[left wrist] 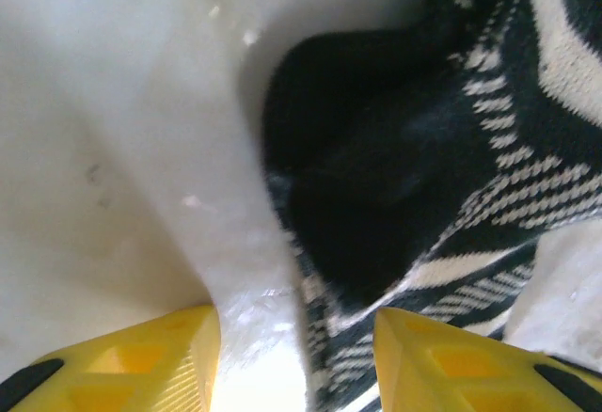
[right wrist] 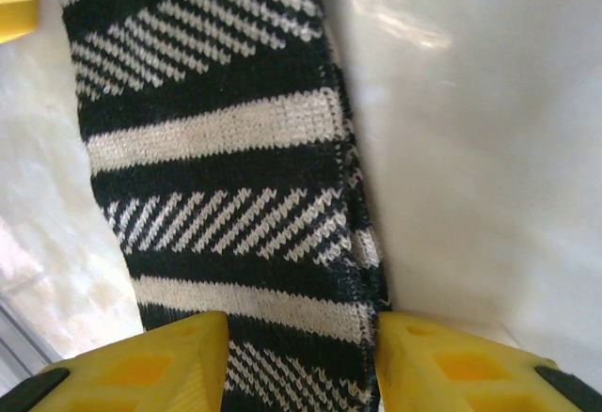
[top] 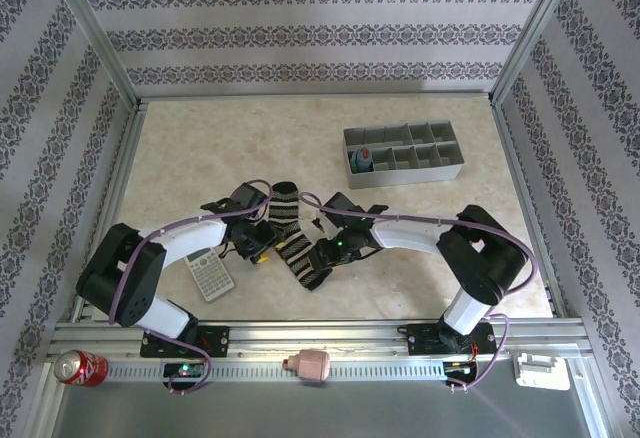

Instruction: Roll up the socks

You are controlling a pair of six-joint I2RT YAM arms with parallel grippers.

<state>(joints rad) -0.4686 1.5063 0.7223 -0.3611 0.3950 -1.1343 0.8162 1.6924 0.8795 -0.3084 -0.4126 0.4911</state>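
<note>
A black-and-white striped sock (top: 293, 236) lies flat and stretched out on the marble tabletop, between the two arms. My left gripper (top: 258, 245) is low at the sock's left side, half open. In the left wrist view (left wrist: 296, 323) one yellow finger is over bare table and the other over the sock (left wrist: 404, 149), near its black heel. My right gripper (top: 322, 255) is at the sock's near end, half open. Its left finger is over the sock (right wrist: 216, 149), the right one at the sock's right edge. A blue-grey and orange sock (top: 362, 161) sits bundled in a tray compartment.
A grey divided tray (top: 455, 170) stands at the back right. A grey calculator (top: 210, 273) lies just left of the left gripper. A red can (top: 80, 368) and a pink object (top: 310, 365) rest on the front rail.
</note>
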